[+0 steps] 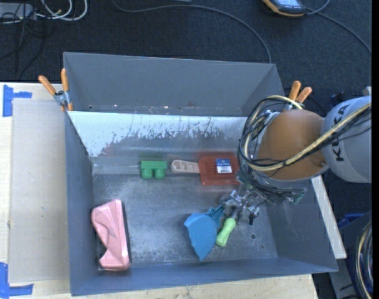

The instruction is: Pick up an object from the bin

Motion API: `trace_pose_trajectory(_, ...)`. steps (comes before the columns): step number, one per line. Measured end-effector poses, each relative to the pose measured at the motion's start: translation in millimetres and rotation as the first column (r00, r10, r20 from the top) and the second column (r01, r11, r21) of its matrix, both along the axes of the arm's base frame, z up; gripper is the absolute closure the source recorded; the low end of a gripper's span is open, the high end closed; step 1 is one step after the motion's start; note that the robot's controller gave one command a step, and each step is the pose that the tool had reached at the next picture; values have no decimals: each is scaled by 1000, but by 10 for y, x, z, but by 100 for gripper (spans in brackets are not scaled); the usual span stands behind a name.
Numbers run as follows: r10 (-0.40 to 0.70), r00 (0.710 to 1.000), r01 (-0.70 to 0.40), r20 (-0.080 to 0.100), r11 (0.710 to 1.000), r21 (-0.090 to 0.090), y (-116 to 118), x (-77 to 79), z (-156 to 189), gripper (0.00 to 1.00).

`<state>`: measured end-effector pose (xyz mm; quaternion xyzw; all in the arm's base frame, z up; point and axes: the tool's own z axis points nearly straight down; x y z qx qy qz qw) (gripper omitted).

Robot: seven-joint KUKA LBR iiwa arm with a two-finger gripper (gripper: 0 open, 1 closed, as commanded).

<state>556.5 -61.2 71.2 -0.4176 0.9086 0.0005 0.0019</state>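
Claw [239, 207] seen low at right of bin [177, 92], just over green cylinder [226, 231] lying against blue crumpled piece [199, 234], possibly touching it. Claw opening cannot be told. Nothing seen lifted; grasp and lift judged outstanding.

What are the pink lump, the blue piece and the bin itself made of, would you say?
The pink lump is probably soft foam or rubber with a matt finish; it looks folded and squashed. The blue piece may be matt foam or soft plastic: flat, even colour with no gleam. The bin is dull grey sheet metal, with pale scratches and scuffs on its back wall.
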Motion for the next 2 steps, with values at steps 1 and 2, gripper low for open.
trace_pose_trajectory(1, -1, 1000, 1, 0, 1000, 1, 2, 0, -1, 100)
trace_pose_trajectory(2, -2, 1000, 2, -4, 1000, 1, 3, -10, 23, 100)
